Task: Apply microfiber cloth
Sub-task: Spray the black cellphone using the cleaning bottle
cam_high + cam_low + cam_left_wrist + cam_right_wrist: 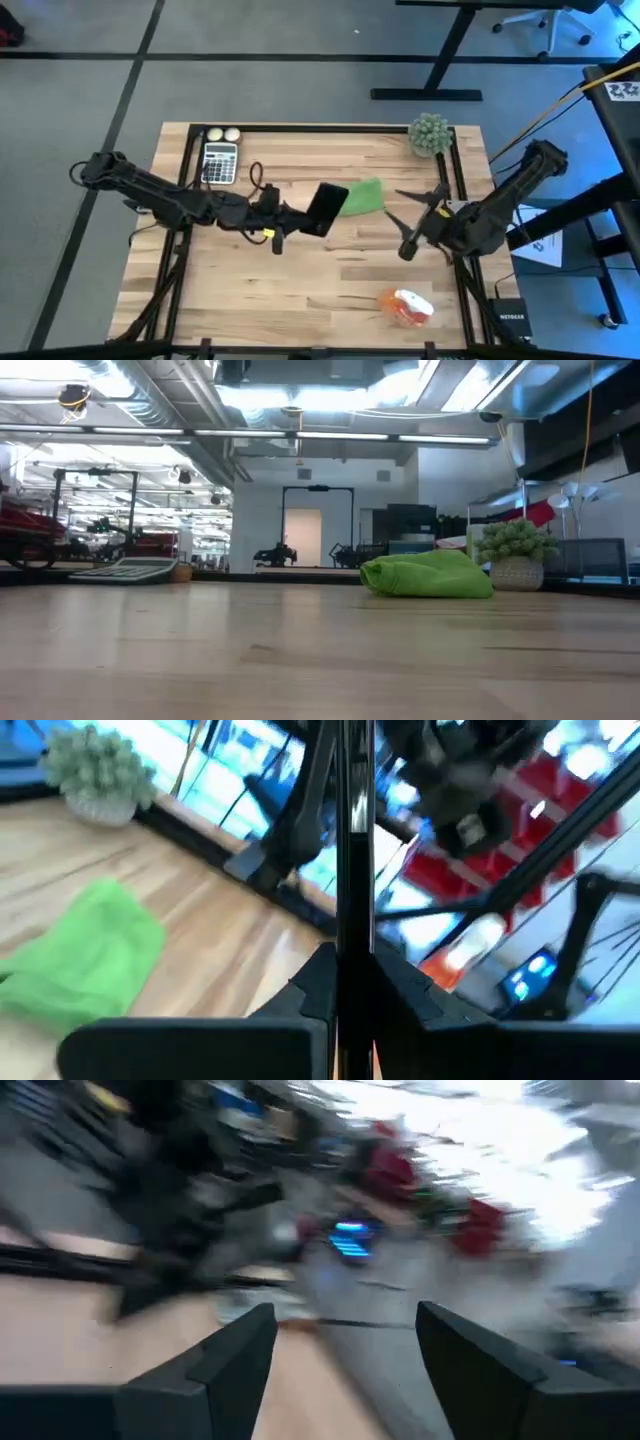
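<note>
A small black box [509, 319] lying on the near right corner of the surface [330, 290] is showing white lettering that seems to read NETGEAR, while the calculator's [220, 162] keys and the sheet at the far right are staying illegible.

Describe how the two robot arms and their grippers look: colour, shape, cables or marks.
Both arms are dark, nearly black, built of jointed tubular segments. The left gripper has a small yellow mark near its wrist and thin black cables looping beside it. The right gripper ends in two slim, pointed fingers; in the right wrist view these look like flat, dark grey wedges.
</note>
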Robot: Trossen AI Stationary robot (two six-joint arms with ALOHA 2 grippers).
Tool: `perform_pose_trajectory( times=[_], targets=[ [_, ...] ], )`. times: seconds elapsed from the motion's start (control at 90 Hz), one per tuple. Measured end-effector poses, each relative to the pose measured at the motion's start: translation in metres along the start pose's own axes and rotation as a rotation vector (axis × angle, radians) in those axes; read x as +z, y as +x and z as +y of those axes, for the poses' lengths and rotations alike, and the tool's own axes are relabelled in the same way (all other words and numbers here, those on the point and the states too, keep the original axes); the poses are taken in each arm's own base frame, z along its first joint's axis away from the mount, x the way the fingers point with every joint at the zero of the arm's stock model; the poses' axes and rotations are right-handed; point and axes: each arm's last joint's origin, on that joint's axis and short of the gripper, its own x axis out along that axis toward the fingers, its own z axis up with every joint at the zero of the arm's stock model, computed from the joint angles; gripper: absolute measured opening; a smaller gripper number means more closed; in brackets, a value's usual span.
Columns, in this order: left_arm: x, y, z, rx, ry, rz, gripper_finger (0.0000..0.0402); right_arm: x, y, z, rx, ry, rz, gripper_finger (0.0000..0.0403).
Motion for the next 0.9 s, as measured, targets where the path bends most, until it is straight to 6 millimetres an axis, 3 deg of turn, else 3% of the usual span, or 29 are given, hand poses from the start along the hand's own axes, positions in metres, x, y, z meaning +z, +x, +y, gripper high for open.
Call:
perform_pose_trajectory(
  times=[0.167, 0.322, 0.444, 0.711, 0.9],
  targets=[
    [-0.007, 0.003, 0.003, 0.034, 0.022, 0.044, 0.0017, -0.021, -0.008, -0.010, 0.362, 0.252, 0.203, 0.0227],
    [-0.021, 0.009, 0.002, 0.045, 0.035, 0.093, 0.0017, -0.044, -0.025, -0.022, 0.499, 0.501, 0.570, 0.0227],
    [-0.043, 0.020, -0.001, 0.046, 0.089, 0.154, 0.0017, -0.061, -0.033, -0.015, 0.541, 0.626, 0.892, 0.0227],
    [-0.111, 0.047, -0.011, 0.010, 0.107, 0.249, 0.0017, -0.114, -0.060, 0.023, 0.471, 0.445, 1.298, 0.0227],
    [-0.142, 0.061, -0.025, -0.125, -0.001, 0.167, 0.0017, -0.143, -0.080, 0.058, 0.520, 0.423, 1.363, 0.0227]
  ],
)
